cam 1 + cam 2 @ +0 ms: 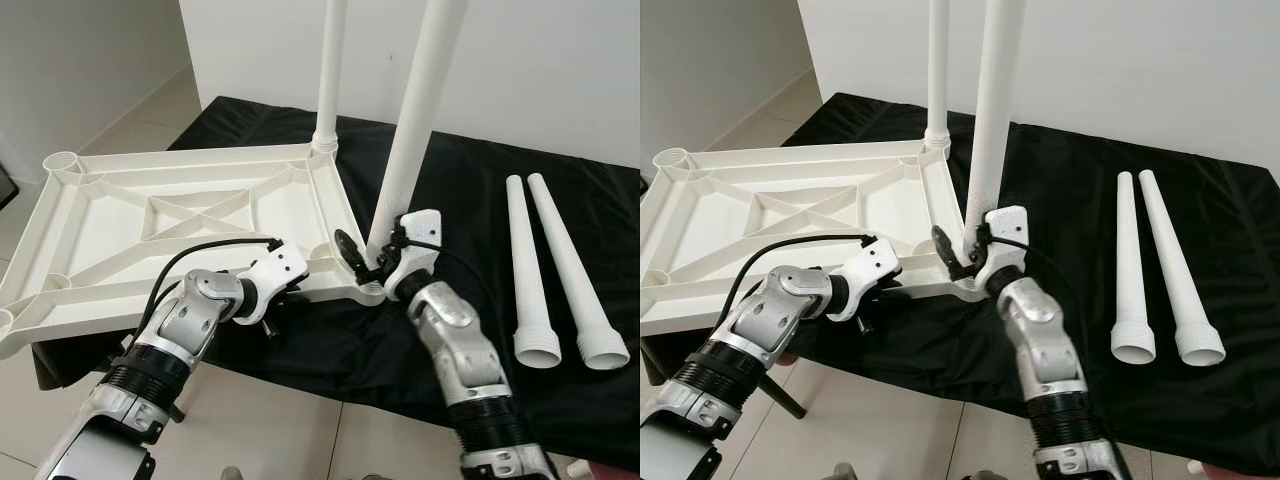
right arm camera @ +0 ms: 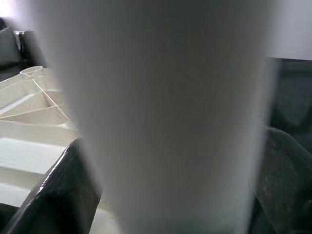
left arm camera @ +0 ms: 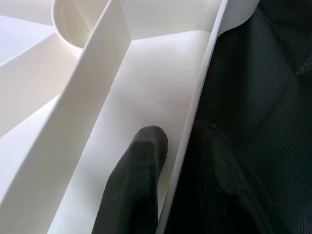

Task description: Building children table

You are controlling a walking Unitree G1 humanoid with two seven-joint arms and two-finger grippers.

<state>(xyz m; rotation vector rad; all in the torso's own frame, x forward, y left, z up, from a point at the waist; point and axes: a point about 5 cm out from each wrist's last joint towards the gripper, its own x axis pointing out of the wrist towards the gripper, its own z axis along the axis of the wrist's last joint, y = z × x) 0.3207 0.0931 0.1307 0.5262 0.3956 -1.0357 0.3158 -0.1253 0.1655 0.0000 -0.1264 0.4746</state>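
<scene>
White plastic tabletop (image 1: 180, 220) lies upside down w/ its ribbed underside up, partly on the black cloth (image 1: 480, 200) that covers the counter, its left part overhanging the edge above the tiled floor (image 1: 140, 120). Round leg sockets at the corners; the far-left one (image 1: 62, 160) is bare.

Two legs stand upright in the right-side sockets: far leg (image 1: 330, 70) seated at the far right corner, near leg (image 1: 420, 110) at the near right corner, tilted slightly and running out of the top of frame.

Right gripper (image 1: 368, 262) sits at the base of the near leg, just above the socket. Jaws open around that leg: in the right wrist view the white tube (image 2: 165, 112) sits between the two black fingers (image 2: 58, 195).

Left gripper (image 1: 295, 285) is at the near rim of the tabletop, just left of the near right corner. Jaws grasping the rim wall: in the left wrist view one black finger (image 3: 136, 185) lies inside the white channel, the other outside over the cloth, w/ the thin wall between them.

Two more loose legs (image 1: 555, 270) lie side by side on the cloth at right, well apart from the tabletop, wide flanged ends toward the robot, narrow ends pointing away.

White wall (image 1: 560, 60) behind the counter.
</scene>
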